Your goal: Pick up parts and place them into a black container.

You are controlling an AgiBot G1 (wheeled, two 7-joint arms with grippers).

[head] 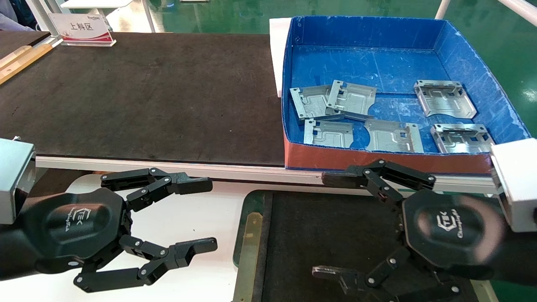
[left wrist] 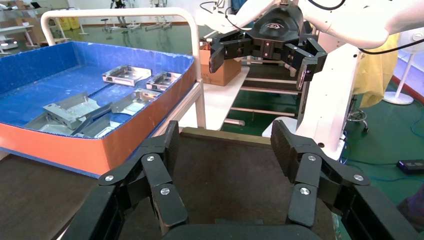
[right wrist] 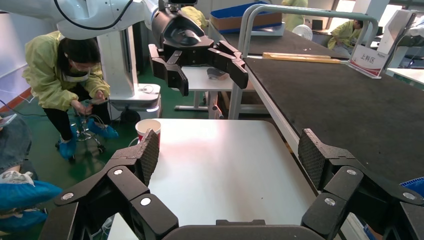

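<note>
Black plastic, hex-shaped housings w/ embossed logo: both grippers carry nothing, fingers spread wide. Right gripper (head: 331, 224) hangs over the black container (head: 251, 235), its upper finger just at the red front wall of the blue box (head: 461, 63). Left gripper (head: 201, 214) sits over the white table (head: 201, 218), beside the container's left rim. Finger pads (left wrist: 171, 145) are ribbed/textured rubber; links pinned w/ silver rivets.

Parts (head: 350, 98) all lie in the blue box, beyond the right gripper & apart from it: six silver-grey stamped plates w/ embossed channels, notches, bent tabs. Two at left overlap; two lie along the red wall; two more at right side, tabs up. Container floor is matte black, rim dark green & rounded, brass-coloured strip (head: 248, 256) along its left side.

Box is corrugated plastic, scuffed blue inside. Long black mat (head: 147, 96) left of the box, fine-grained texture. At its far corner a white-and-red sign (head: 82, 28) reads "上料区". Right wrist view shows a paper cup (right wrist: 148, 128) at the white table's far edge & a person in a yellow gown (right wrist: 65, 80) crouching.
</note>
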